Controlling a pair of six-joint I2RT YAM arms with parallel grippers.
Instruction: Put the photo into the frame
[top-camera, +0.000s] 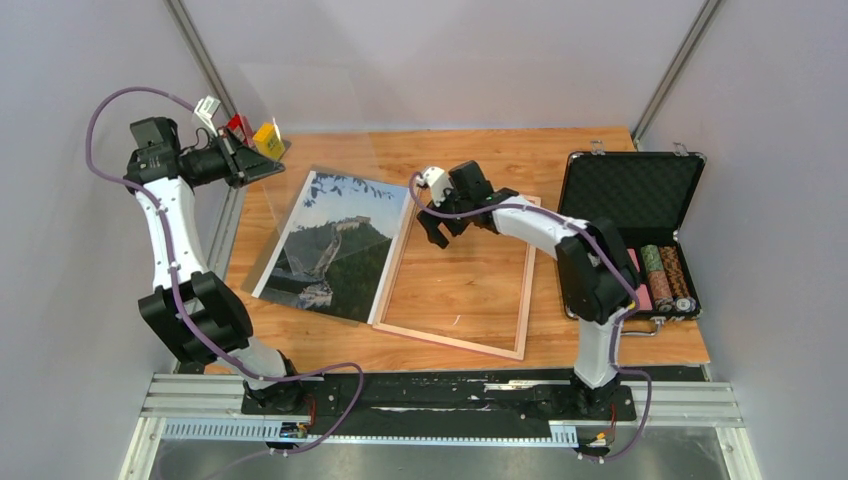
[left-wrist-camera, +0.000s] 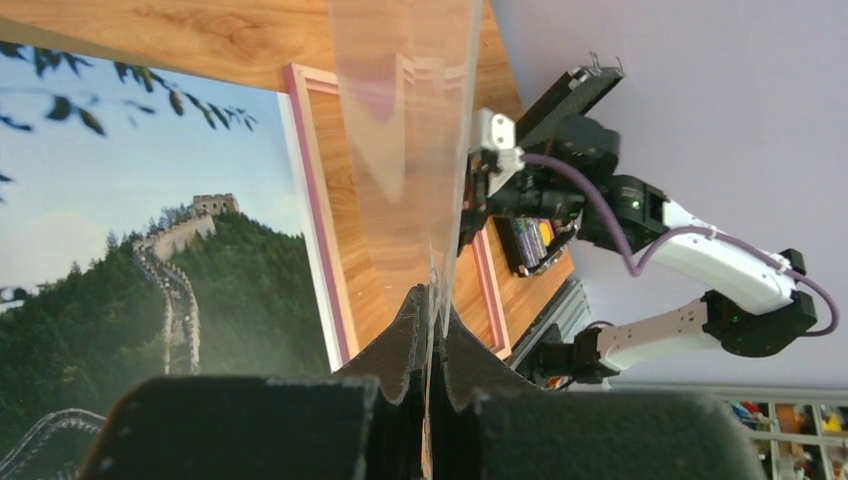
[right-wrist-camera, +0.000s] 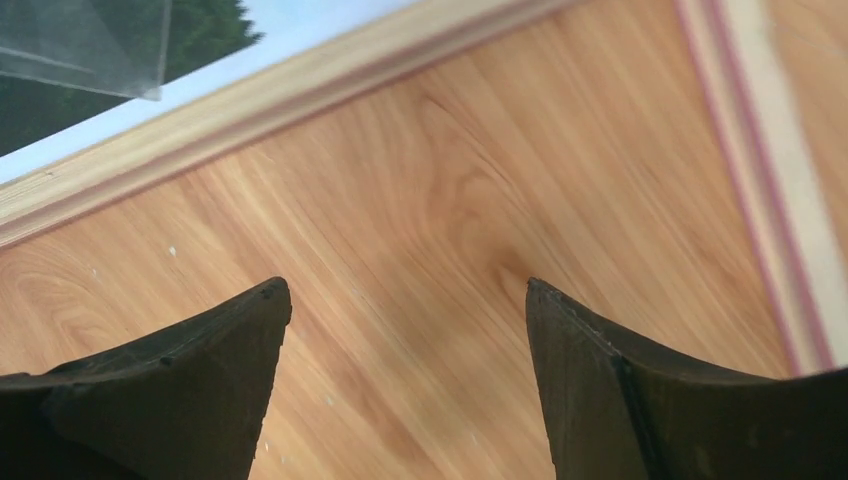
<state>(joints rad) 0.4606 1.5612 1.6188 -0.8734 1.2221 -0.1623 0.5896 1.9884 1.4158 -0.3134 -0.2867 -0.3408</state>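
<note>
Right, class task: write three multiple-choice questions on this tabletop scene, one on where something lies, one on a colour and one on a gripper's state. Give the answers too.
1. Where does the photo lie?
A. Flat on the table, beside the frame, on the left arm's side
B. Inside the frame
C. Propped against the back wall

2. What colour is the open case?
A. White
B. Black
C. Yellow

3. How does the right gripper stand?
A. Shut on the photo
B. Shut on the frame's edge
C. Open, holding nothing, above the frame

Answers:
1. A, the top view shows the photo lying alongside the frame's left edge.
2. B, its shell and foam lining are black.
3. C, the right wrist view shows the fingers apart with only wood between them.
</note>
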